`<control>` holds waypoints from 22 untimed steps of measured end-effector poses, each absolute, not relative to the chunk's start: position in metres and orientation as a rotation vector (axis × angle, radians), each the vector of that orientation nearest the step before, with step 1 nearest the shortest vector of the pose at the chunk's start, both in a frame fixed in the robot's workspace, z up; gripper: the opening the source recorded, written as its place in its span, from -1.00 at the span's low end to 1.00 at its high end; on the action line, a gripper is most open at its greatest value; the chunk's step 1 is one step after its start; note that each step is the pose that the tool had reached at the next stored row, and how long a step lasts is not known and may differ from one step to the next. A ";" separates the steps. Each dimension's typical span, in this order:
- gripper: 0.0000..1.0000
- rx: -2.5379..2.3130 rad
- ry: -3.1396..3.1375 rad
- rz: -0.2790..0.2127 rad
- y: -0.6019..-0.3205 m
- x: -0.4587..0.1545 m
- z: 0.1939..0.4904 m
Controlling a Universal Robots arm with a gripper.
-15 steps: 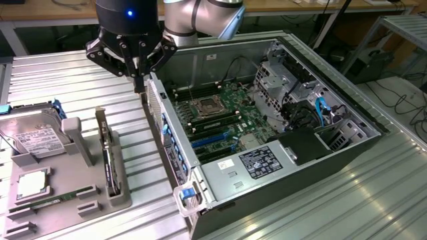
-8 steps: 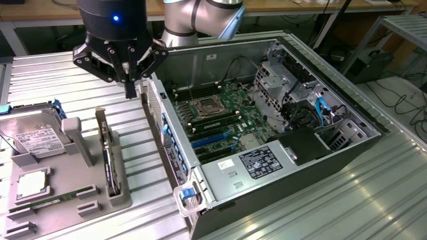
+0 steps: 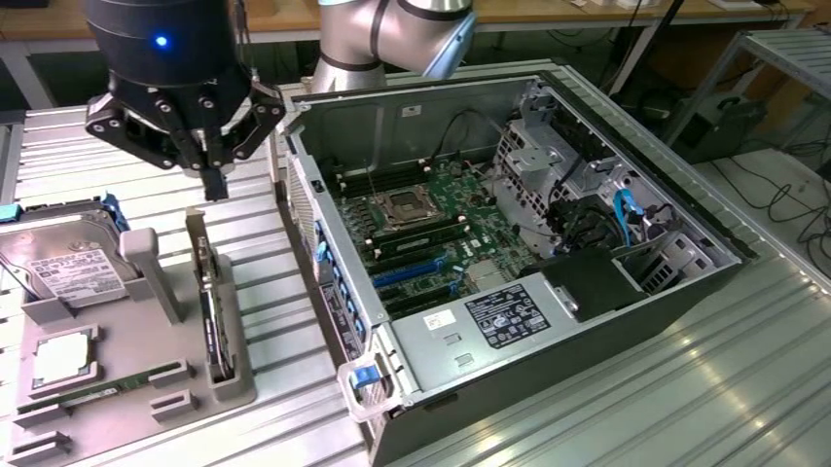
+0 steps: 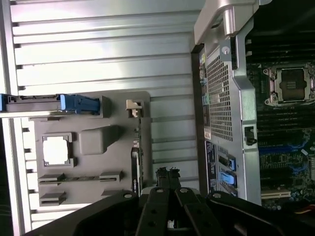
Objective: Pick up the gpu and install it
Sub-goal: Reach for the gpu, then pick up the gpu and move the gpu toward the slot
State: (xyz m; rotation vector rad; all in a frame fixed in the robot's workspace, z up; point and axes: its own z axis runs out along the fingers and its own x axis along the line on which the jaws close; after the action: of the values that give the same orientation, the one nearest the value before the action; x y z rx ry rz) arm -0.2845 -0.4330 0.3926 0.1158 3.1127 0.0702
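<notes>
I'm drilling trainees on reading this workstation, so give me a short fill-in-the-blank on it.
The gripper is ___, holding nothing.
The graphics card stands on edge in the grey holder, ___ the computer case.
The label on the hard drive is ___.
Missing: shut; outside; white.

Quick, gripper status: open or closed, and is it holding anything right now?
Gripper: closed, holding nothing, hanging close to the graphics card that stands in the gray holder.
</notes>
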 end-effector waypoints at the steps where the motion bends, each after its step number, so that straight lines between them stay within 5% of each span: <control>1: -0.79 0.115 3.113 0.070 -0.433 -0.288 0.392; 22: -0.79 0.111 3.113 0.074 -0.434 -0.321 0.392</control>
State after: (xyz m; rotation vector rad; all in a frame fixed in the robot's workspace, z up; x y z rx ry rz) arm -0.3211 -0.4342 0.3924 0.1111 3.1129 0.0736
